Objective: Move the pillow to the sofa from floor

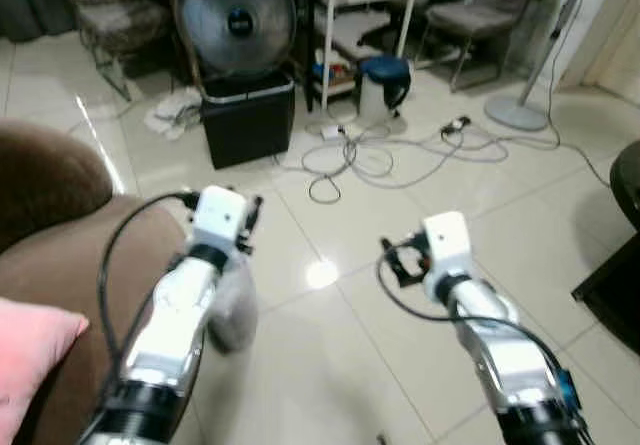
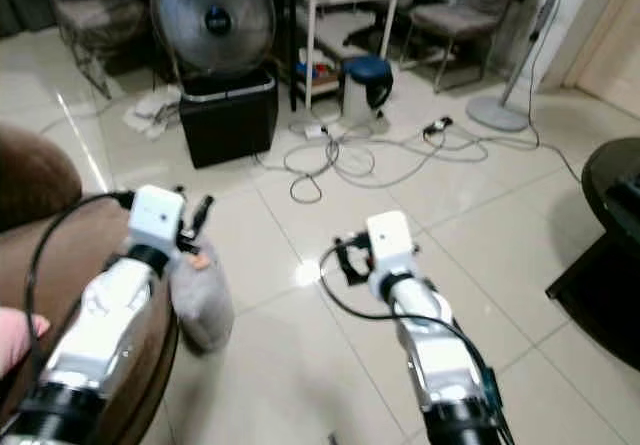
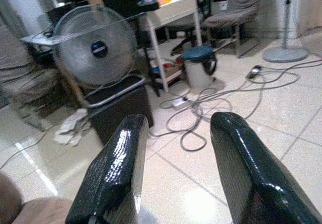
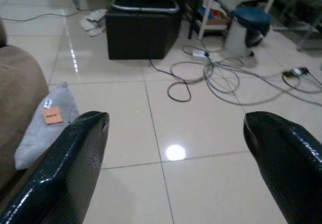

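A grey pillow [image 2: 203, 303] with an orange tag lies on the tiled floor, leaning against the side of the brown sofa [image 1: 70, 250]. In the right wrist view the pillow [image 4: 46, 127] rests beside the sofa's arm. My left gripper [image 2: 199, 217] hovers high up, well clear of the pillow, over the sofa's edge; its fingers [image 3: 116, 168] stand open with nothing between them. My right gripper [image 1: 396, 257] is held over bare floor to the right of the pillow, well apart from it. Its fingers [image 4: 68, 173] are spread wide and hold nothing.
A pink cushion [image 1: 32, 353] lies on the sofa. Ahead stand a round fan [image 1: 235, 23] on a black box [image 1: 248, 115], a blue-lidded white container [image 1: 381, 85] and loose cables [image 1: 400, 153] on the floor. A dark table [image 1: 618, 265] is at the right, with chairs at the back.
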{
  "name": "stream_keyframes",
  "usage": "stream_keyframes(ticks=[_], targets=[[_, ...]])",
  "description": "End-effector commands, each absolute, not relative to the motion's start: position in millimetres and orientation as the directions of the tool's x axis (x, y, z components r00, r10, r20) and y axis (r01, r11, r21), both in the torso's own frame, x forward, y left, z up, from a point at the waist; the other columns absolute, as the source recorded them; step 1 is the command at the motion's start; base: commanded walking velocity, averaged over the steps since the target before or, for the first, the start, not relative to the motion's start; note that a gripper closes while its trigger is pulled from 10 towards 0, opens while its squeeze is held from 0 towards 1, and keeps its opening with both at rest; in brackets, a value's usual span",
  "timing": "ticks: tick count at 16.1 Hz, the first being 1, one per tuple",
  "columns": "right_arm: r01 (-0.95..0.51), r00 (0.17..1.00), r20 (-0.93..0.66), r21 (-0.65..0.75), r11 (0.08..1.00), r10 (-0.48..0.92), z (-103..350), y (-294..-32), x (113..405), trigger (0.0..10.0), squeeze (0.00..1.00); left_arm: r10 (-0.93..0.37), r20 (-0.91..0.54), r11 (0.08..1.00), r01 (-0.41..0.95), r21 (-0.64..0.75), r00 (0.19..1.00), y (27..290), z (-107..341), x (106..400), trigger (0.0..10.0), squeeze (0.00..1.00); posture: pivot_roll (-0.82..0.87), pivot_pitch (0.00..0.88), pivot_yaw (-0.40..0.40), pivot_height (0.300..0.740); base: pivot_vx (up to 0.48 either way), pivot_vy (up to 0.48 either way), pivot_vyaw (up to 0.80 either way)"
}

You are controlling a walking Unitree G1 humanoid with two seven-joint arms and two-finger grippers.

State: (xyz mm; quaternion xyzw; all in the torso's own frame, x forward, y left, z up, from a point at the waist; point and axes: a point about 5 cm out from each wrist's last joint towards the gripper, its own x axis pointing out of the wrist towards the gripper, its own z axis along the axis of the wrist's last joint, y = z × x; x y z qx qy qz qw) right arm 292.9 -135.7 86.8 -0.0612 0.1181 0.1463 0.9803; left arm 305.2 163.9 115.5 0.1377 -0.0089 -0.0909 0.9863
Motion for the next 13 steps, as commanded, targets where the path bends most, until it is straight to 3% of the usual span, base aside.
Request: stream_keyframes(ticks=[1, 8, 13], targets=[[-0.298, 0.932, -0.251, -0.115, 0.948, 0.262, 89, -144, 295, 10.0, 0.00, -0.166, -0.003, 0.956, 0.162, 0.244, 0.986, 160, 115, 306, 10.0, 0.00, 0.07, 0.000, -0.003, 0.740, 0.000, 0.000, 0.00], [-0.346, 0.904, -0.328, -0.183, 0.920, 0.275, 74, -148, 299, 10.0, 0.00, -0.148, -0.059, 0.942, 0.159, 0.295, 0.987, 171, 92, 298, 10.0, 0.00, 0.06, 0.000, -0.002, 0.740, 0.000, 0.000, 0.00], [-0.348, 0.893, -0.357, -0.160, 0.924, 0.274, 60, -153, 295, 10.0, 0.00, -0.173, -0.093, 0.939, 0.193, 0.285, 0.980, 171, 79, 287, 10.0, 0.00, 0.07, 0.000, -0.009, 0.740, 0.279, 0.000, 0.59]])
